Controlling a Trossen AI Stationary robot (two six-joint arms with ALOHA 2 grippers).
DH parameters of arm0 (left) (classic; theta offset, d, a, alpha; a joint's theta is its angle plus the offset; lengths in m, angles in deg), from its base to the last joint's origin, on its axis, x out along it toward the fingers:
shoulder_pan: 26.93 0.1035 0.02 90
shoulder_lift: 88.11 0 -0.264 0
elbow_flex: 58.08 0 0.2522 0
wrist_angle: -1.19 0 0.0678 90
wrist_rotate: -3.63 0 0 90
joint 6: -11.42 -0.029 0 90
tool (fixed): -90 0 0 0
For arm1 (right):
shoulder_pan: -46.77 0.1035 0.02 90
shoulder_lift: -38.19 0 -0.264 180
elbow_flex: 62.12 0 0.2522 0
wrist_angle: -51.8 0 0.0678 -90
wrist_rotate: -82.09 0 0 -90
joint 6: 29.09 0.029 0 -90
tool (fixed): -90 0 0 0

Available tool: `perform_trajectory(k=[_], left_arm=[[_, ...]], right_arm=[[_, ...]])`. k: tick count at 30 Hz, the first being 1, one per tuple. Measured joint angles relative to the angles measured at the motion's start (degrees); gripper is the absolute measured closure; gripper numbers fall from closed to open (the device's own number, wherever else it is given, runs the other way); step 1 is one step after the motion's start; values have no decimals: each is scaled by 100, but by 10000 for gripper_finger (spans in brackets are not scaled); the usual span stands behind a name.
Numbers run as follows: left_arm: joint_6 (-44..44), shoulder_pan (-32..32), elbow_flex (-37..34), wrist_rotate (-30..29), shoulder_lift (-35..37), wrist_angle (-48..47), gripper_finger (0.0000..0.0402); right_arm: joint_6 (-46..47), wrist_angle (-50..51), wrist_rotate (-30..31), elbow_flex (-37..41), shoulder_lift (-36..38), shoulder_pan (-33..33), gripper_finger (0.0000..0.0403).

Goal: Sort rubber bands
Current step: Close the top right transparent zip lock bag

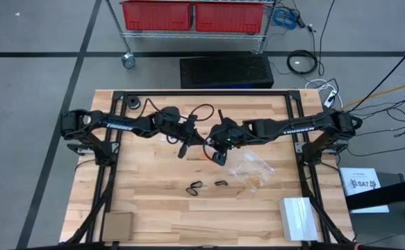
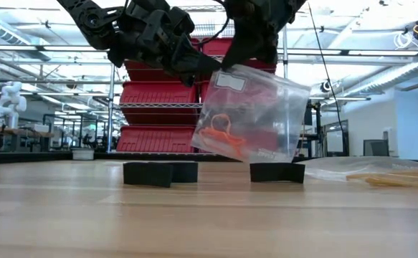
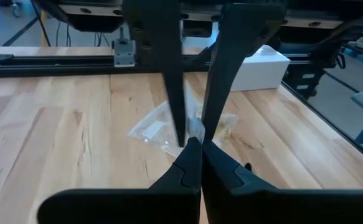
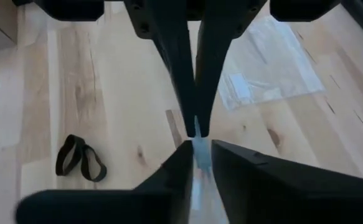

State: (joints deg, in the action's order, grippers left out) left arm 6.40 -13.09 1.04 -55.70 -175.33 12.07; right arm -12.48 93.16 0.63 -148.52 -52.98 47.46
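Low view: right gripper [image 2: 226,68] has its fingers pinched on the top edge of a clear bag [image 2: 255,118], which hangs in the air above the desk [image 2: 194,215], tilted, one corner drooping. Orange-red rubber bands [image 2: 223,136] sit bunched at the bag's low corner; something darker is higher in the bag, can't tell what. The right wrist view agrees: fingers nearly together with a sliver of clear film between the tips.

Left gripper [image 1: 183,149] is just beside the right one, also raised, fingers fully closed. I can't tell whether it has hold of the bag's edge or is only next to it. My guess is the two are meant to pull the mouth apart or steady it so bands can go in, hence holding it by the rim and off the desk.

Further out, two black rubber bands [image 1: 194,186] lie on the desk in front of the grippers, still loose. A second clear bag [image 1: 252,170] lies flat to the right with pale tan bands [image 1: 252,182] in it, so tan looks sorted already.

Judgement: orange-red bagged, black still to collect. Risk: thin film slipping from the pinch and spilling the orange ones.
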Motion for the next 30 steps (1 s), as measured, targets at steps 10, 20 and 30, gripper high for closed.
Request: perform_trajectory(k=[10,20,30], left_arm=[[17,157,4,-79,0,-49,400],[24,336,4,-79,-2,-92,400],[42,427,4,-83,-2,-120,400]], right_arm=[[26,197,100,-7,-1,42,390],[265,992,125,-13,0,121,393],[657,1919,84,-9,0,283,394]])
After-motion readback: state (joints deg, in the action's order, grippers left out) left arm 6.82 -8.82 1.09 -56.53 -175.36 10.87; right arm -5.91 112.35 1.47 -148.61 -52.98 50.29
